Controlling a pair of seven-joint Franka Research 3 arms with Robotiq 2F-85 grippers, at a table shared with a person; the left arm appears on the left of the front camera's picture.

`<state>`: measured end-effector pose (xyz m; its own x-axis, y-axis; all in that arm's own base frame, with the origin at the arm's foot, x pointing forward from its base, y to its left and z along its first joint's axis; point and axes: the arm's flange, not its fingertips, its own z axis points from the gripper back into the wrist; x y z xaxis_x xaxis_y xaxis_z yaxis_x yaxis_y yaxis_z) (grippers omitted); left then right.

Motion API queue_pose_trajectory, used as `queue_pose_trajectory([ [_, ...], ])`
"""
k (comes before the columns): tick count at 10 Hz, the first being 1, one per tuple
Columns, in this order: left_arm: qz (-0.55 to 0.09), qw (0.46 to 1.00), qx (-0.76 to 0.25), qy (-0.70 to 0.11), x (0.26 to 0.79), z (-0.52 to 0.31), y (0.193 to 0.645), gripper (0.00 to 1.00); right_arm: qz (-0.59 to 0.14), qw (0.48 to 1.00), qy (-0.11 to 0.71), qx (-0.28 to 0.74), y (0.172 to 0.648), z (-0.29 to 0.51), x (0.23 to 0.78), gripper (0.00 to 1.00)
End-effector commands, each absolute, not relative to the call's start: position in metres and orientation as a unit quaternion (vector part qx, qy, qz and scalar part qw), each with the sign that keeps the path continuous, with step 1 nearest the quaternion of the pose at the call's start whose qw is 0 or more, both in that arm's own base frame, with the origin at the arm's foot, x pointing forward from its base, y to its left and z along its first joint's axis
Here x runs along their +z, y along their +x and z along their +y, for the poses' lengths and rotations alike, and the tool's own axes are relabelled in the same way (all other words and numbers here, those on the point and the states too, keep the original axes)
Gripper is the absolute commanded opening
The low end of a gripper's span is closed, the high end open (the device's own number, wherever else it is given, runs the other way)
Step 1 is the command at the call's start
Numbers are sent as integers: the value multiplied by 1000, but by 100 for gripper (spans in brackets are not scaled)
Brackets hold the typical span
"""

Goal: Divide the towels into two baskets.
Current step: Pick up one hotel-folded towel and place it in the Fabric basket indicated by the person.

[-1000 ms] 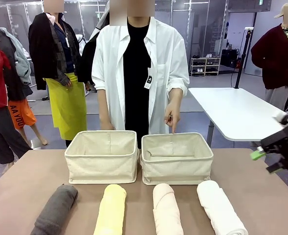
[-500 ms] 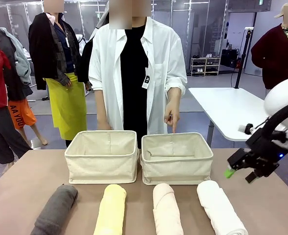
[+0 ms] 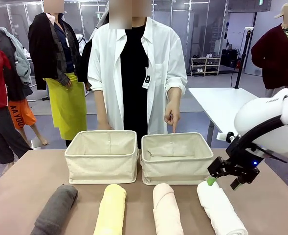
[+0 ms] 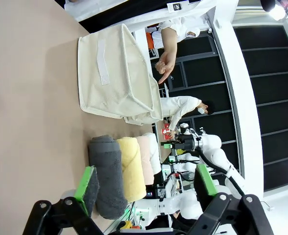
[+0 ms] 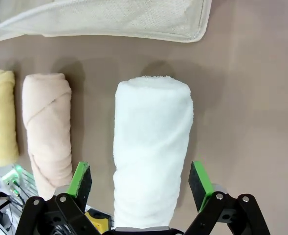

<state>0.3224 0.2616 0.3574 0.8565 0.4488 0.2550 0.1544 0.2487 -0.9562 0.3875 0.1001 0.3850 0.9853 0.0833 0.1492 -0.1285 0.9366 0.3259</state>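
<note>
Four rolled towels lie in a row along the near edge: dark grey (image 3: 55, 209), pale yellow (image 3: 111, 209), peach-pink (image 3: 166, 209) and white (image 3: 221, 208). Behind them stand two cream baskets side by side, the left one (image 3: 100, 169) and the right one (image 3: 177, 171). My right gripper (image 3: 223, 182) hovers open just above the white towel's far end. In the right wrist view the white towel (image 5: 151, 147) lies lengthwise between the spread green pads of that gripper (image 5: 140, 180), untouched. My left gripper (image 4: 146, 187) is open and holds nothing, with the grey towel (image 4: 107, 176) a little ahead of it.
A person in a white shirt stands behind the baskets, one hand (image 3: 171, 115) pointing a finger down at the right basket. The brown tabletop (image 3: 266, 205) has free room at its right and left ends. A white table (image 3: 232, 110) stands beyond, at the back right.
My right arm has swung in from the right edge, leftward and down, until its gripper hangs over the white towel's far end. The towels, the baskets and the person's hand have stayed put.
</note>
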Motion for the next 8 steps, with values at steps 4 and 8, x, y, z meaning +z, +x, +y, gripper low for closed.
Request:
queue_pose_trajectory([
  [4, -252, 747, 98, -607, 359, 263, 320, 100, -63, 990, 115, 43, 368, 125, 341, 100],
  [8, -252, 747, 98, -607, 359, 263, 320, 100, -42, 993, 79, 71, 368, 147, 315, 100],
])
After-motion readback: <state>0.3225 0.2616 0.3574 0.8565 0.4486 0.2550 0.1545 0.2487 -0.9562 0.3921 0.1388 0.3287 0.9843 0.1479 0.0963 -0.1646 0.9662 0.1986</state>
